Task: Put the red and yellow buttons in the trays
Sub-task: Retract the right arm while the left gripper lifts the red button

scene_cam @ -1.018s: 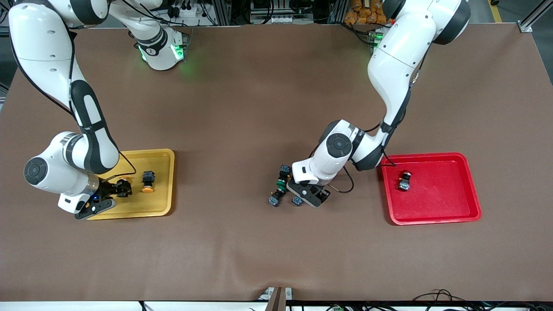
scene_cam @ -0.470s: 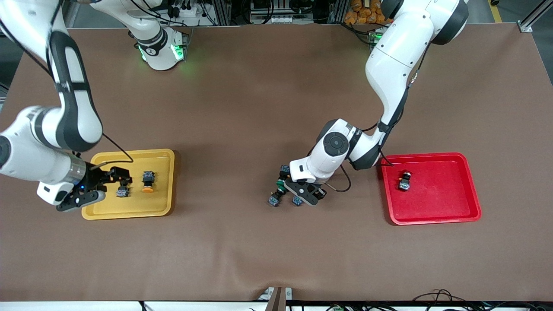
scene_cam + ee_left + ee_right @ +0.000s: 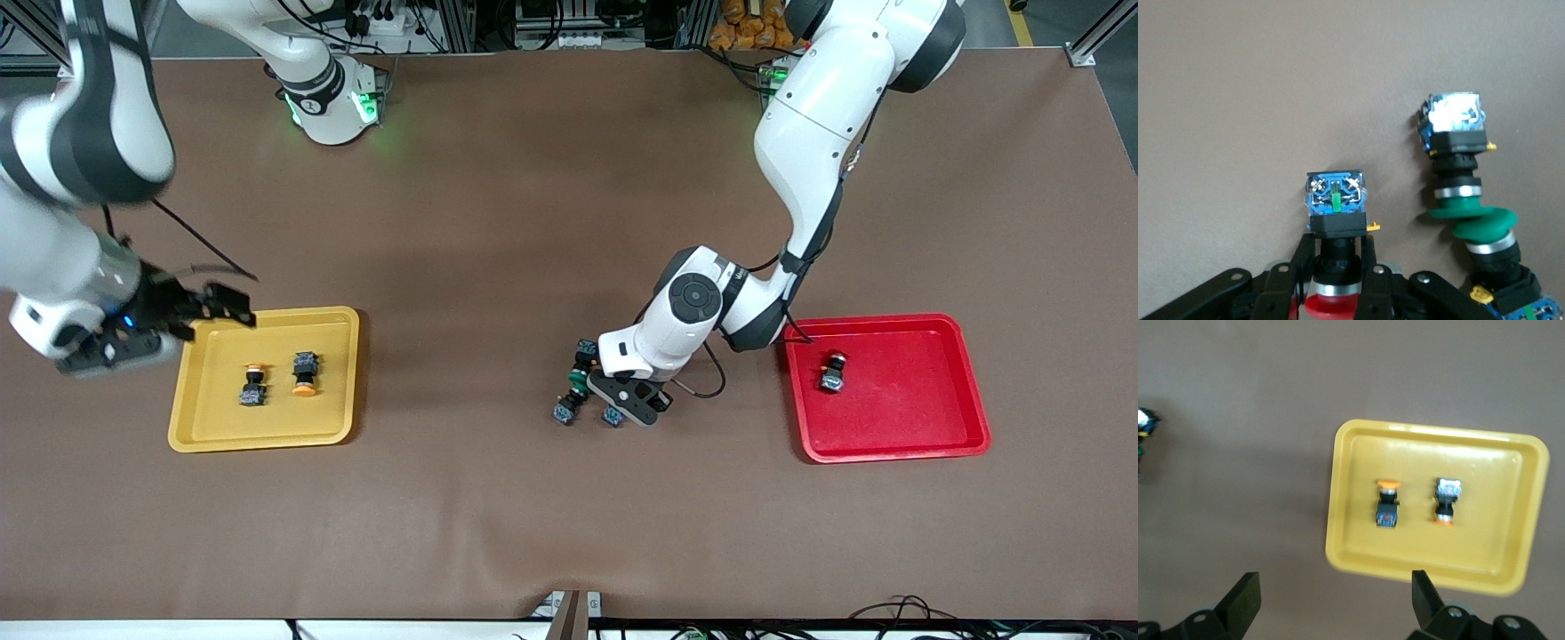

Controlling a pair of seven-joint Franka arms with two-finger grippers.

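Fingers (image 3: 1368,280) pinch red button (image 3: 1335,220) (left gripper (image 3: 1336,283)) — tabletop.

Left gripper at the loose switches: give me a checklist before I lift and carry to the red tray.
1. Left gripper shut on the red-capped button: ok.
2. Green-capped switches apart from the grip: ok.
3. Red tray has bare floor beside its one button: ok.
4. Both yellow-capped buttons in the yellow tray: ok.
5. Right gripper open, above the yellow tray's edge, clear of the path: ok.

Brown table (image 3: 533,222): yellow tray (image 3: 204,427), red tray (image 3: 889,444), switch cluster (image 3: 578,382) mid.
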